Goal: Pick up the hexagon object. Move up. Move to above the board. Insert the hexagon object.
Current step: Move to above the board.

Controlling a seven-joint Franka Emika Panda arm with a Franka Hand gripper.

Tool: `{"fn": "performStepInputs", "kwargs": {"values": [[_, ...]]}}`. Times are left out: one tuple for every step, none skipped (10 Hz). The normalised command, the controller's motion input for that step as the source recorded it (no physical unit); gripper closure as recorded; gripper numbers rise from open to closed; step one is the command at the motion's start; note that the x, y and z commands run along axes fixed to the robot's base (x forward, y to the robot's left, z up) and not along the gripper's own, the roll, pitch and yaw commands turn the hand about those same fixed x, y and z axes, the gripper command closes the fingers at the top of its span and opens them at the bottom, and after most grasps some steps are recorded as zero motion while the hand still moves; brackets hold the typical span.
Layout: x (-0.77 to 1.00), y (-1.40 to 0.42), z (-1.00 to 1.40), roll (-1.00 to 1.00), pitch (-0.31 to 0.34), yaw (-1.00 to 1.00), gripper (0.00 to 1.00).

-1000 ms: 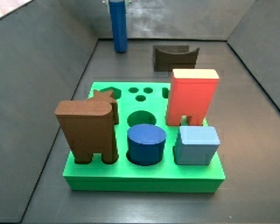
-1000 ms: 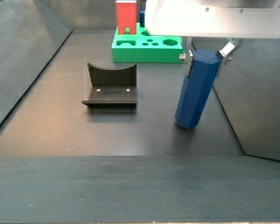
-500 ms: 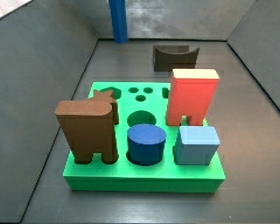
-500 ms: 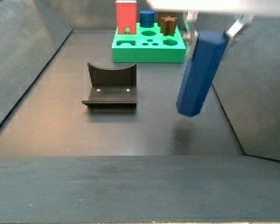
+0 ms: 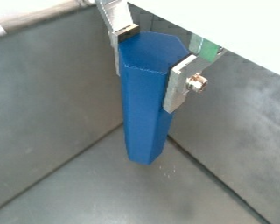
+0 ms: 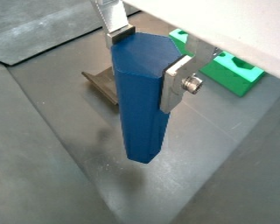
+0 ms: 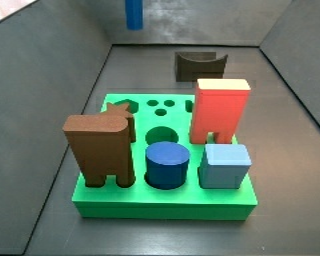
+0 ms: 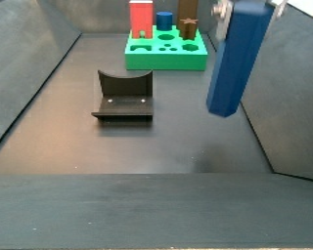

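My gripper [image 5: 152, 52] is shut on the top of the hexagon object [image 5: 147, 96], a tall medium-blue faceted prism, and holds it upright well above the floor. Both wrist views show silver fingers [image 6: 178, 77] clamped on its sides, and its lower end [image 6: 143, 149] hangs free. In a side view the prism [image 8: 237, 59] hangs high at the right; in a side view only its lower end [image 7: 133, 13] shows at the far wall. The green board [image 7: 136, 195] lies in front and shows far back in a side view [image 8: 167, 59].
On the board stand a brown block [image 7: 99, 148], a red block [image 7: 220, 108], a dark-blue cylinder [image 7: 167, 164] and a light-blue cube [image 7: 226, 166]. A dark grey arch block [image 8: 122, 95] lies on the floor between prism and board. Grey walls enclose the floor.
The gripper has lifted the hexagon object straight up off the floor; it now hangs clearly higher than in both earlier moments. Nothing else has moved.
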Motion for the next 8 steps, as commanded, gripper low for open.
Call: {"fn": "performStepInputs", "kwargs": {"values": [[-0.01,0.05,0.29,0.06,0.177,0.04,1.00],[0.18,-1.00,0.24,0.06,0.164,-0.41,1.00],[0.18,-1.00,0.22,0.06,0.129,-0.40,1.00],[0.18,-1.00,0.23,0.04,0.094,-0.23,1.00],[0.18,-1.00,0.23,0.01,0.074,-0.16,1.00],[0.18,-1.00,0.23,-0.02,0.059,-0.06,1.00],[0.18,-1.00,0.24,-0.02,0.056,-0.03,1.00],[0.18,-1.00,0.24,-0.02,0.057,-0.01,1.00]]}}
